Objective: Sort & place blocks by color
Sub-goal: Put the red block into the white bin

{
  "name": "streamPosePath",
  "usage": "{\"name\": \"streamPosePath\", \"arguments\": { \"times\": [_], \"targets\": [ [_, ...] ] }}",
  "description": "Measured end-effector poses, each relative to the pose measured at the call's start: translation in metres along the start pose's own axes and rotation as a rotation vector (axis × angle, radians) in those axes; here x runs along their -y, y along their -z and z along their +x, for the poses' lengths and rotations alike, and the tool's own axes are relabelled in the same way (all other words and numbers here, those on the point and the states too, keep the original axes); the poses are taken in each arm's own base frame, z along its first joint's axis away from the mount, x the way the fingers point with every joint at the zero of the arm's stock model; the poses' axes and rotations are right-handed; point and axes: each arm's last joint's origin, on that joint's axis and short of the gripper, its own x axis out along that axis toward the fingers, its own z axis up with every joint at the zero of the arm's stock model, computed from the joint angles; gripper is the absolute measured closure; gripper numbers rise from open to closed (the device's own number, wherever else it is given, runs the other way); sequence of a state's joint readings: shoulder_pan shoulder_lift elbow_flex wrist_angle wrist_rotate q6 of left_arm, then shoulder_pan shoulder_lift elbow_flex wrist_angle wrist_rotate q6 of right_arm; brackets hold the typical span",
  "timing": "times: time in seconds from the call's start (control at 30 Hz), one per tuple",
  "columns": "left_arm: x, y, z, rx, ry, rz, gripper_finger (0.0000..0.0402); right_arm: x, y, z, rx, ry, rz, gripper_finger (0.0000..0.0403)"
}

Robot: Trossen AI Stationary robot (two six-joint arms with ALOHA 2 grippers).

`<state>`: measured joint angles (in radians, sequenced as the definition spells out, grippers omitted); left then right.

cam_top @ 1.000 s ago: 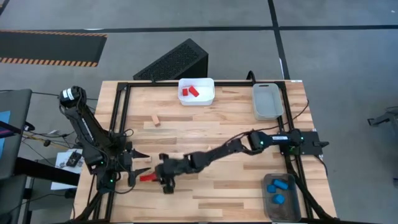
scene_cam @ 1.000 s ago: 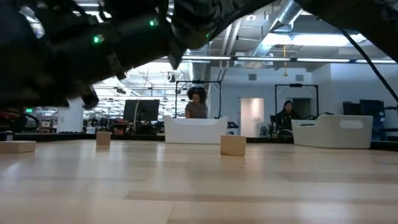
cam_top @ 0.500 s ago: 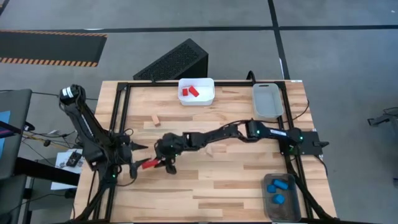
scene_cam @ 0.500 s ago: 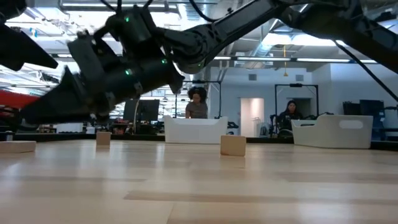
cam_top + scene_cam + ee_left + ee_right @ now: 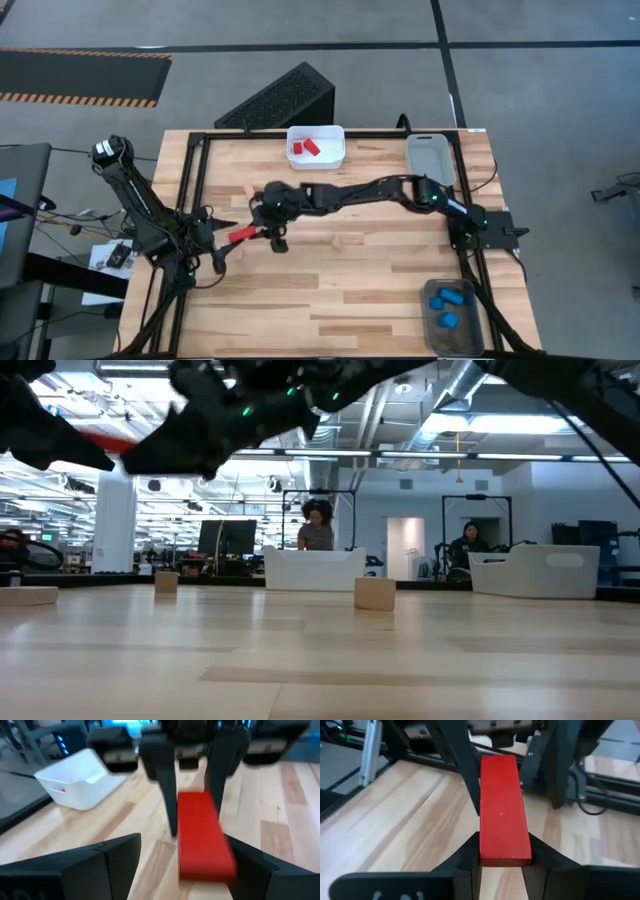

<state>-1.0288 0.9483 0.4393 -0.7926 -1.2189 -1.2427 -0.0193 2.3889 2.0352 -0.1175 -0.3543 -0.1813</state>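
Observation:
A red bar point(image 5: 243, 234) hangs in the air between my two grippers, left of the table's middle. My right gripper point(image 5: 260, 230) reaches in from the table's right and is shut on the bar point(image 5: 503, 795). My left gripper point(image 5: 226, 240) is open. Its fingers point(image 5: 120, 855) stand on either side of the bar's other end point(image 5: 206, 855), with a clear gap on one side. The low view shows the bar point(image 5: 100, 438) high above the table. Two red blocks lie in the white bin point(image 5: 316, 146). Several blue blocks lie in the bin point(image 5: 450, 310) at the near right. My right gripper pinches the red bar's end point(image 5: 504, 851) between its two fingers point(image 5: 470, 857). The fingers come about level from the table's right and lie along the bar. The bar sticks out ahead of them toward my left gripper and is lifted clear of the table.
A natural-wood block point(image 5: 250, 193) lies at the far left and another point(image 5: 346, 240) near the middle under my right arm; they also show in the low view point(image 5: 375, 593). A grey bin point(image 5: 430, 160) stands at the far right. A black frame point(image 5: 190, 200) edges the table.
Both grippers have gone toward the table's far edge and up, staying face to face. The red bar has gone with them, from near the near left to higher above the table, left of the middle.

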Motion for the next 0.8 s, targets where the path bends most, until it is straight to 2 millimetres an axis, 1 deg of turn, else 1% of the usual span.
{"name": "streamPosePath", "arguments": {
  "times": [0.07, 0.17, 0.27, 0.37, 0.43, 0.5, 0.57, 0.67, 0.8],
  "targets": [
    [-0.001, 0.0, 0.001, 0.01, -0.014, 0.007, 0.0162, -0.002, -0.007, -0.015, -0.003, -0.007, 0.004, 0.0287],
    [-0.001, -0.001, 0.002, 0.023, -0.028, 0.003, 0.0162, -0.011, -0.008, -0.039, -0.001, -0.006, 0.033, 0.0287],
    [-0.002, -0.001, 0.003, 0.023, -0.035, 0.005, 0.0162, -0.024, 0.0, -0.064, 0.019, 0.047, 0.068, 0.0287],
    [-0.002, -0.002, 0.004, 0.04, -0.05, 0.036, 0.0162, -0.039, 0.01, -0.086, 0.077, 0.138, 0.087, 0.0287],
    [-0.003, -0.004, 0.006, 0.072, -0.078, 0.057, 0.0162, -0.046, 0.019, -0.098, 0.095, 0.193, 0.096, 0.0287],
    [-0.005, -0.006, 0.009, 0.106, -0.121, 0.076, 0.0162, -0.049, 0.029, -0.107, 0.082, 0.239, 0.11, 0.0287],
    [-0.007, -0.008, 0.014, 0.117, -0.167, 0.082, 0.0162, -0.047, 0.035, -0.115, 0.071, 0.279, 0.12, 0.0287],
    [-0.012, -0.01, 0.022, 0.097, -0.233, 0.072, 0.0162, -0.036, 0.047, -0.125, 0.066, 0.328, 0.135, 0.0287],
    [-0.018, -0.013, 0.033, 0.057, -0.313, 0.039, 0.0162, -0.015, 0.075, -0.13, 0.09, 0.332, 0.154, 0.0287]
  ]
}}
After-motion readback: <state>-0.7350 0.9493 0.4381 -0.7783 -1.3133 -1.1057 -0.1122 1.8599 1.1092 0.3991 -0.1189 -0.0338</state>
